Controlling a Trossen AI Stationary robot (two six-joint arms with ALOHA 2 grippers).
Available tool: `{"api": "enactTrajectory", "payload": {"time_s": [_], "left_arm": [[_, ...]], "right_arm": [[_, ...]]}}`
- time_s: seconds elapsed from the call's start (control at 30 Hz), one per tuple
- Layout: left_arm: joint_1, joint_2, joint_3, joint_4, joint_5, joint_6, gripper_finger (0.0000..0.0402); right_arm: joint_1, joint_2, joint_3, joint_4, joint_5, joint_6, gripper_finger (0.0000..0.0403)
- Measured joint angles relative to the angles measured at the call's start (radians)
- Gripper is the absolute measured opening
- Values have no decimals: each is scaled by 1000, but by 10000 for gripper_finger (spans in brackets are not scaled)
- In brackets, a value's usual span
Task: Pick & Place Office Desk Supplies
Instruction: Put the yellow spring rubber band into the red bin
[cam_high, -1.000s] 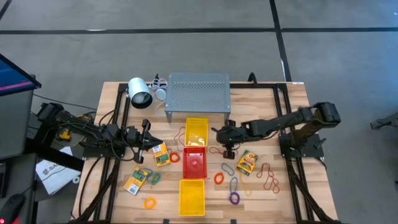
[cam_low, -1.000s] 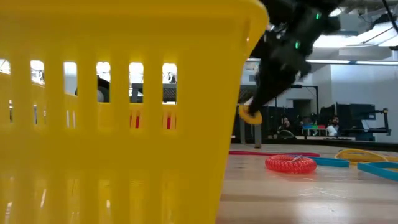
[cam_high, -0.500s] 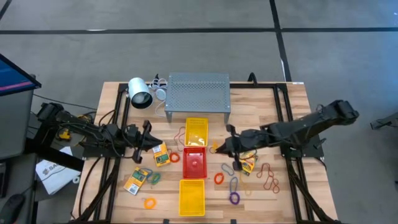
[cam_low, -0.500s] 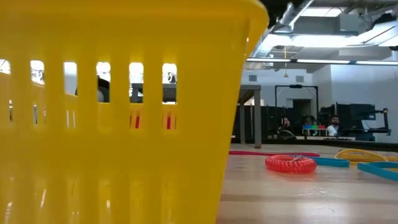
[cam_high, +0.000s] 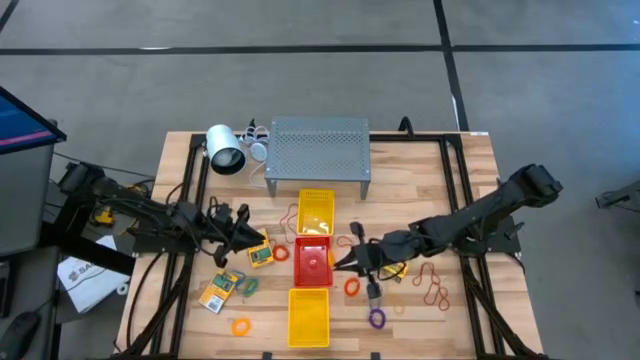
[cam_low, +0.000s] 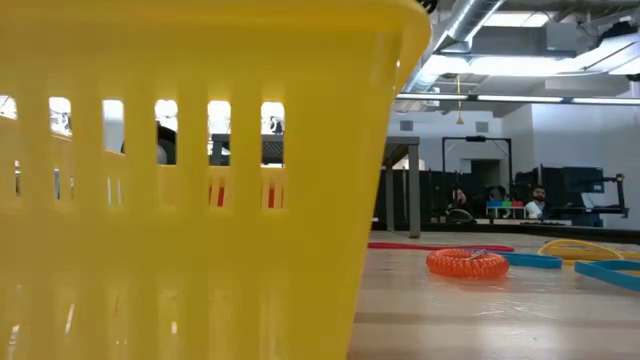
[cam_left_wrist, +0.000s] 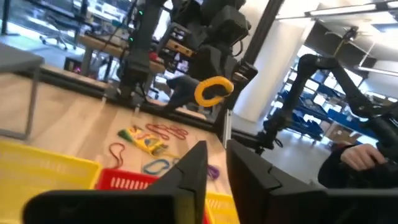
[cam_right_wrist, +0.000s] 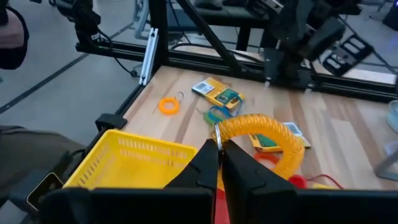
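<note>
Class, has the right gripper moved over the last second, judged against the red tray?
Yes. The right gripper, shut on a yellow coil ring, moved from beside the red tray's far end toward its near end.

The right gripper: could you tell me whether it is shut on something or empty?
Shut on a yellow coil ring: in its wrist view the right gripper's fingers pinch the ring's end, above the red tray.

Grey floor (cam_high: 300, 60), ceiling ducts (cam_low: 470, 20) overhead

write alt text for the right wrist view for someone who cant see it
The right gripper, fingers shut, holds a yellow coiled loop above a wooden table. A yellow tray lies below, with card packets and an orange ring beyond, near the left arm.
</note>
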Motion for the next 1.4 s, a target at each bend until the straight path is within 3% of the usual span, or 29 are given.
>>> {"api": "enactTrajectory", "payload": {"time_s": [0.27,0.5,0.67,0.93,1.4], "left_arm": [[0,226,24,280,130,33,135],[0,422,154,294,201,60,162],[-1,531,251,293,240,123,169],[4,606,364,292,349,162,170],[46,611,389,283,372,167,170]], "right_arm": [[-3,97,0,283,-136,-54,4],[-26,174,1,507,-267,-63,4],[-54,219,44,536,-345,-56,4],[-111,258,104,528,-498,-56,4],[-146,258,105,540,-558,-72,4]]}}
